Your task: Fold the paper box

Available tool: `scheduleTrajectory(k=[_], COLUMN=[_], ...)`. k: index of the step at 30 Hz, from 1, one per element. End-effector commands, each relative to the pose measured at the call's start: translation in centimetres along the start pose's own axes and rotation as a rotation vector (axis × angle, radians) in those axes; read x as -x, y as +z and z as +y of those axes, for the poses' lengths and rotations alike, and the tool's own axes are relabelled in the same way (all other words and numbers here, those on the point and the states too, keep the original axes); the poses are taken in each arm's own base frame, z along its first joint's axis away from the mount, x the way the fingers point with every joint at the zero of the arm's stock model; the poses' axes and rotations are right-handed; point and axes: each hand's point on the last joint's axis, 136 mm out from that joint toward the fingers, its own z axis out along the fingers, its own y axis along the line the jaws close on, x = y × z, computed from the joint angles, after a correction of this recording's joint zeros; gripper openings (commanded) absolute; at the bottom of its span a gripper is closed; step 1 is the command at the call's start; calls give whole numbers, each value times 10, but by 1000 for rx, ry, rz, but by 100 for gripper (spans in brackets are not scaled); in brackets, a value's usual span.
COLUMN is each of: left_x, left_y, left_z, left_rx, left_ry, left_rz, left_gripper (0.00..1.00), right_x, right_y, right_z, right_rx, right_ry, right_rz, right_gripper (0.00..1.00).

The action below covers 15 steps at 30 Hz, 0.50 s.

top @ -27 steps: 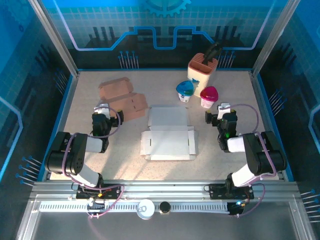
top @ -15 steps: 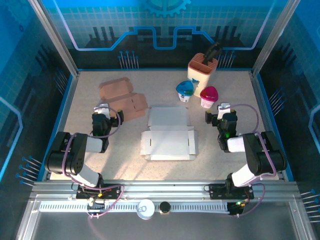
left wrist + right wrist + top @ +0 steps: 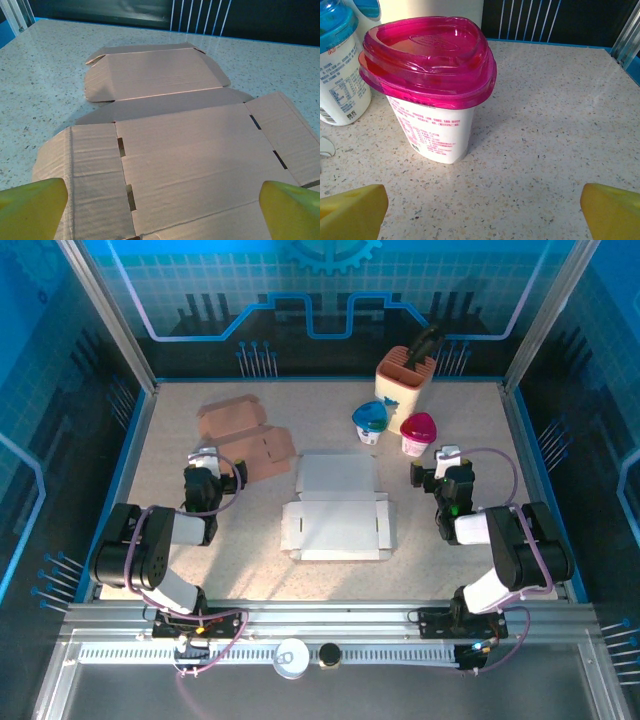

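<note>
Top external view, and both arms sit low at the near side of the table (image 3: 170, 410). The left gripper (image 3: 210, 465) stands wide open with nothing between its fingers. The right gripper (image 3: 446, 462) is just as wide, and empty too. Between the two, well apart from each, the white paper box (image 3: 337, 512) lies flat and unfolded, its flaps spread on the tabletop. Over to the left wrist: yellow fingertips (image 3: 30, 205) sit at the bottom corners, and straight ahead of them a brown cardboard blank (image 3: 190, 160) lies flat, reaching in under the open jaws. Right wrist now: just ahead of that gripper and slightly to its left, a pink-lidded cup (image 3: 427, 85) stands upright, with a blue-lidded cup (image 3: 340, 65) beside it, further left. Neither cup is touched.
</note>
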Motion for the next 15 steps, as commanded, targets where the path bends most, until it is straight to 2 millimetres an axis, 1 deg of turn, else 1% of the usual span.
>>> scheduleTrajectory(k=[1, 12, 15], left_x=[8, 8, 8], left_y=[3, 3, -1], left_z=[-4, -4, -5], left_rx=[-22, -21, -35], left_ry=[19, 20, 21], left_rz=[-19, -18, -36], left_gripper=[99, 99, 99], right_x=[9, 9, 9], right_y=[1, 1, 0], right_z=[3, 3, 3], right_rx=[6, 5, 6], right_ry=[-15, -15, -15], right_rz=[-22, -23, -24], right_gripper=[100, 100, 100])
